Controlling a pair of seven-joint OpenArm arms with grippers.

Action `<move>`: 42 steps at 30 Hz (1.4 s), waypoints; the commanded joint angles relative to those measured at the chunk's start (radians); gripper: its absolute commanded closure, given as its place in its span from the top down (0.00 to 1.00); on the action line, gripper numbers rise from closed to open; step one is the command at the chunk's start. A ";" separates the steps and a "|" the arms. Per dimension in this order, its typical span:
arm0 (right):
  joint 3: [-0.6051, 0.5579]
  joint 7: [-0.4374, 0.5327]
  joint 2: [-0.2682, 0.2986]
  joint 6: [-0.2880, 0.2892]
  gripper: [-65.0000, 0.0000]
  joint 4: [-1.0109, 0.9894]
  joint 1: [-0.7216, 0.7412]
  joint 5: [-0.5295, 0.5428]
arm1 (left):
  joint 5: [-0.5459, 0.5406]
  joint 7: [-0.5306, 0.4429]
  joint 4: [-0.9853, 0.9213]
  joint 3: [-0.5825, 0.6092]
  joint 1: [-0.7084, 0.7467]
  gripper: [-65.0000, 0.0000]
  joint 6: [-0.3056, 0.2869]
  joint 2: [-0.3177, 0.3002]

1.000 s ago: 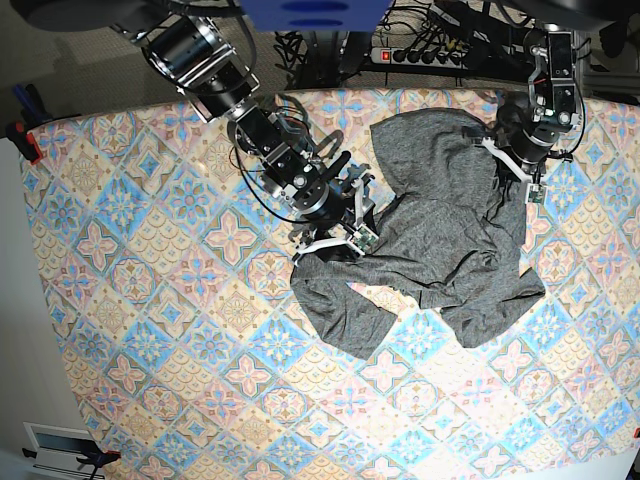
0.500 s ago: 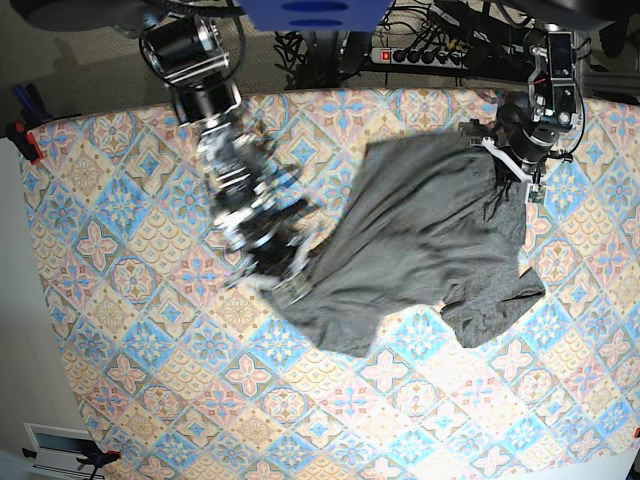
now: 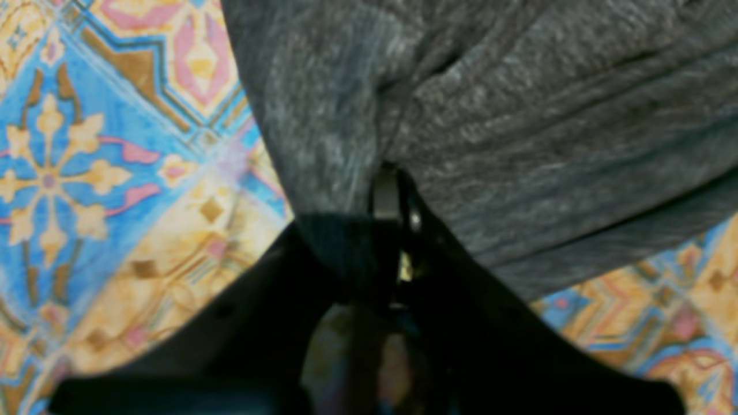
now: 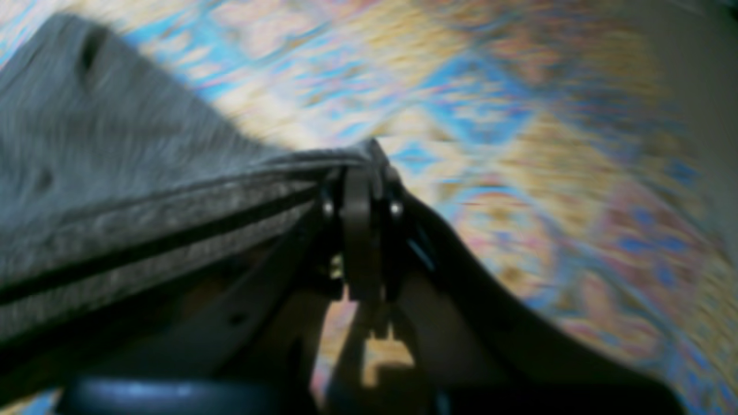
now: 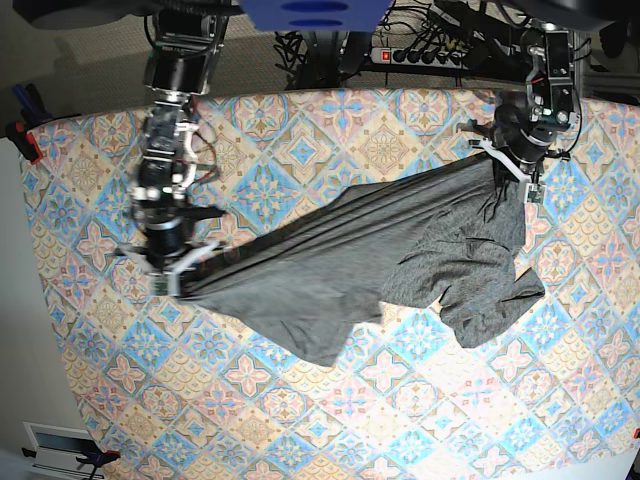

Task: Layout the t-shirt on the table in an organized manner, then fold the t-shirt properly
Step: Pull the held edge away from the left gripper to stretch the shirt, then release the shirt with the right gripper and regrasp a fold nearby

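Two grippers, one t-shirt [image 5: 400, 255], one table [image 5: 300, 420], and the grey shirt is strung between the claws like a hammock! The right gripper [image 5: 180, 282], over on the base view's left side, is clamped tight on one edge of the fabric, and the cloth runs away from it in a taut band across the patterned tabletop. The left gripper [image 5: 510, 172], near the table's far edge on the other side, is pinched shut on the opposite end, with the shirt fanning out below it.

From overhead you see the whole thing: a stretched upper edge between the claws, the body sagging toward the near side, one flap hanging down in the middle and a crumpled mass with a sleeve bunched under the left gripper's end.

The left wrist camera adds what the overhead cannot: grey fabric gathers into folds right at the left gripper [image 3: 386, 202], jaws together with cloth drawn in between them, tiles showing either side. The right wrist view is blurred, yet the right gripper [image 4: 363, 184] is plainly nipped onto a doubled hem, the shirt [image 4: 115, 190] sweeping off to the left.
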 commanded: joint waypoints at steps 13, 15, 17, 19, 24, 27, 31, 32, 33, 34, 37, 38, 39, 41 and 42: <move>0.413 0.039 -0.007 -0.054 0.00 0.098 -0.084 -0.015 | 0.016 0.070 0.164 0.011 0.013 0.06 0.001 0.009; 0.450 0.039 -0.016 -0.054 0.00 0.124 -0.115 -0.012 | 0.016 0.070 0.164 0.011 0.010 0.06 0.001 0.009; 0.500 0.039 -0.039 -0.054 0.00 0.132 -0.131 -0.010 | 0.016 0.070 0.164 0.011 0.010 0.06 0.001 0.009; 0.571 0.039 -0.073 -0.054 0.00 0.136 -0.139 -0.010 | 0.016 0.070 0.162 0.011 0.010 0.06 0.001 0.009; 0.678 0.039 -0.100 -0.054 0.00 0.135 -0.142 -0.015 | 0.016 0.070 0.161 0.011 0.012 0.06 0.001 0.010; 0.675 0.034 -0.100 -0.052 0.00 0.132 -0.161 -0.016 | 0.016 0.070 0.159 0.011 0.012 0.06 0.001 0.010; 0.598 0.019 -0.100 -0.050 0.11 0.141 -0.208 -0.018 | 0.016 0.070 0.161 0.011 0.013 0.06 0.001 0.010; 0.583 0.017 -0.100 -0.050 0.16 0.153 -0.217 -0.018 | 0.016 0.070 0.159 0.011 0.013 0.06 0.001 0.010; 0.572 0.023 -0.100 -0.050 0.21 0.167 -0.225 -0.018 | 0.016 0.072 0.159 0.011 0.013 0.06 0.001 0.010; 0.562 0.025 -0.100 -0.050 0.26 0.187 -0.231 -0.018 | 0.016 0.072 0.159 0.011 0.013 0.06 0.001 0.010; 0.526 0.025 -0.100 -0.047 0.42 0.261 -0.237 -0.018 | 0.016 0.072 0.159 0.012 0.016 0.06 0.001 0.010; 0.520 0.025 -0.100 -0.047 0.46 0.281 -0.247 -0.018 | 0.016 0.072 0.159 0.012 0.016 0.06 0.001 0.013; 0.517 0.025 -0.100 -0.047 0.49 0.304 -0.251 -0.018 | 0.018 0.072 0.159 0.012 0.016 0.06 0.001 0.024; 0.508 0.025 -0.097 -0.047 0.53 0.351 -0.250 -0.018 | 0.022 0.072 0.159 0.012 0.016 0.06 0.001 0.038; 0.506 0.025 -0.097 -0.047 0.53 0.371 -0.250 -0.018 | 0.022 0.072 0.159 0.012 0.018 0.06 0.001 0.038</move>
